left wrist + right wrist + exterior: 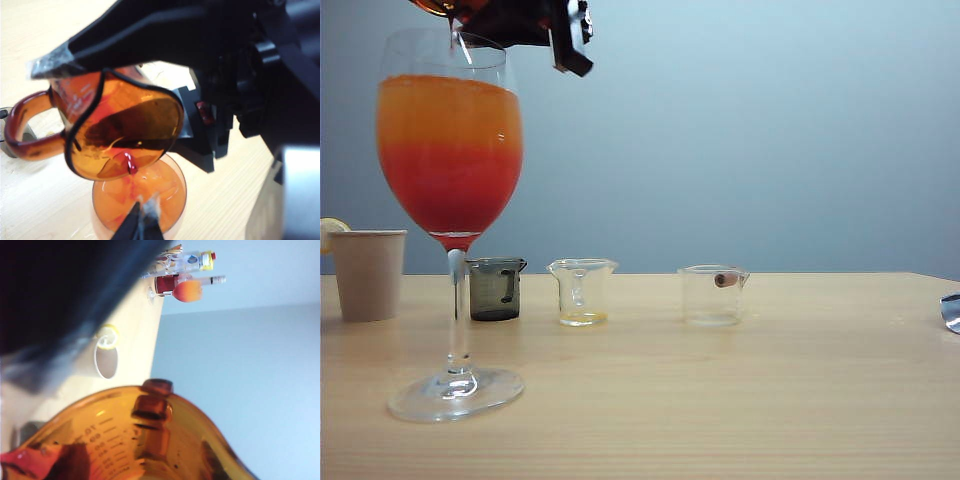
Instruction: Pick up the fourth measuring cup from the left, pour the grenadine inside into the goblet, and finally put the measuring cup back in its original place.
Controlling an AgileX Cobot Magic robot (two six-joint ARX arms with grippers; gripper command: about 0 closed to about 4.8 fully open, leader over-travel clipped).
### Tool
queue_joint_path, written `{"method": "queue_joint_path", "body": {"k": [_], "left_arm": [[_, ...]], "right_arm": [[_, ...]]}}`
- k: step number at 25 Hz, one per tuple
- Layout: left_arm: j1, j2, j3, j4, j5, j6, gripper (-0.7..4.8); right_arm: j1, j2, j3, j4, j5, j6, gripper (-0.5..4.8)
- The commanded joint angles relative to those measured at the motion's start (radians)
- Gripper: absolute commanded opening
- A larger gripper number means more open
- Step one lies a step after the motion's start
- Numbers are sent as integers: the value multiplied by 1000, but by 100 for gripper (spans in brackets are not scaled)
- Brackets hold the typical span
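Observation:
The goblet [450,150] stands at the left of the table, holding orange juice over a red layer of grenadine [450,195]. Above its rim, the amber fourth measuring cup [445,8] is tipped over, and my right gripper [535,25] is shut on it. A thin red thread [451,35] drops from the spout into the glass. From above, the left wrist view shows the tilted cup [120,130], a red drip [130,164] and the goblet's mouth [170,197] below. My left gripper [142,225] hovers over the goblet, fingertips together and holding nothing. The cup [150,440] fills the lower part of the right wrist view.
A beige paper cup [368,272] with a lemon slice [330,228] sits behind the goblet. A smoky grey cup [496,288], a clear cup with yellow dregs [582,292] and another clear cup [712,295] stand in a row. A shiny object [951,310] shows at the right edge.

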Motion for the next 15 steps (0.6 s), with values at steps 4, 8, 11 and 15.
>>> {"method": "queue_joint_path", "body": {"k": [4,8,11,15], "left_arm": [[2,-2,5,14,-4,-3,-5],[2,-2,5,37,-4,-3,-5],[2,-2,5,53,-4,-3,-5],[2,-2,5,56,-4,-3,-5]], "right_arm": [[0,-8,8,31,-6,197,-1],[-2,-8,8,30,-5,314,-1],[-5,-8,8,30,-5,369,-1],[-12,-8,8,31,8,490,-1]]}}
